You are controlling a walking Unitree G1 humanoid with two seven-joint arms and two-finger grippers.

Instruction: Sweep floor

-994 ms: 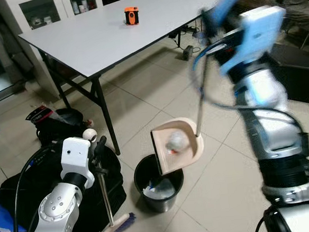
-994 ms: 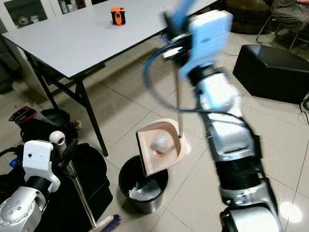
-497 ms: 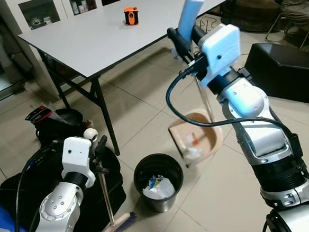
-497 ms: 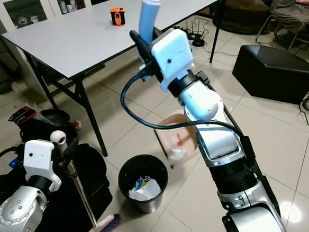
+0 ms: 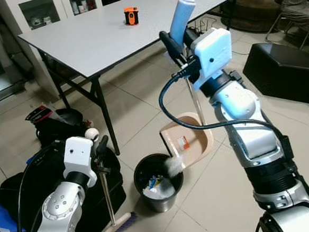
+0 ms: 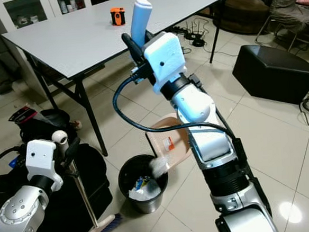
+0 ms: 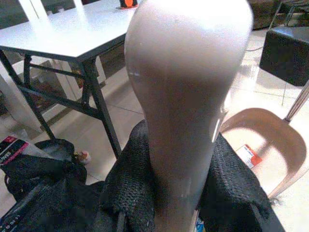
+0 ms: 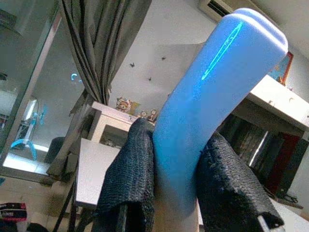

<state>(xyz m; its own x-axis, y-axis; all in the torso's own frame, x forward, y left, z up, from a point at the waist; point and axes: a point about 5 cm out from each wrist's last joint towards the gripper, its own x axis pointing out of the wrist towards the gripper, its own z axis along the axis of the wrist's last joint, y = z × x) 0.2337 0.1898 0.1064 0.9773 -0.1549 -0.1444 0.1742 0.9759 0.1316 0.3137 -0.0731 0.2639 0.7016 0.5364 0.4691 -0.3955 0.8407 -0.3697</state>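
Note:
My right gripper [image 5: 177,40] is shut on the blue grip [image 5: 181,16] of a long-handled beige dustpan [image 5: 190,140]. The pan hangs tilted over the rim of a black bin [image 5: 140,173]. A white crumpled wad [image 5: 174,166] is at the pan's lower lip, just above the bin. A small orange-and-white scrap lies in the pan. My left gripper [image 5: 97,152] is shut on the broom pole [image 5: 107,196] just below its white knob [image 5: 91,133]. The broom stands upright, with its bristles [image 5: 120,227] on the floor by the bin. The left wrist view has the broom handle [image 7: 183,96] between the fingers.
A grey table [image 5: 111,34] with an orange object [image 5: 131,15] stands behind the bin. Black bags [image 5: 54,128] lie to my left in front of it. A black ottoman [image 5: 284,70] and a cloth-draped chair [image 5: 297,0] are at the far right. Open tiled floor lies to the right of the bin.
My right arm swung the dustpan away to the right, then brought it back over the bin. The white wad has slid from the pan's middle to its lip. The left arm stayed still.

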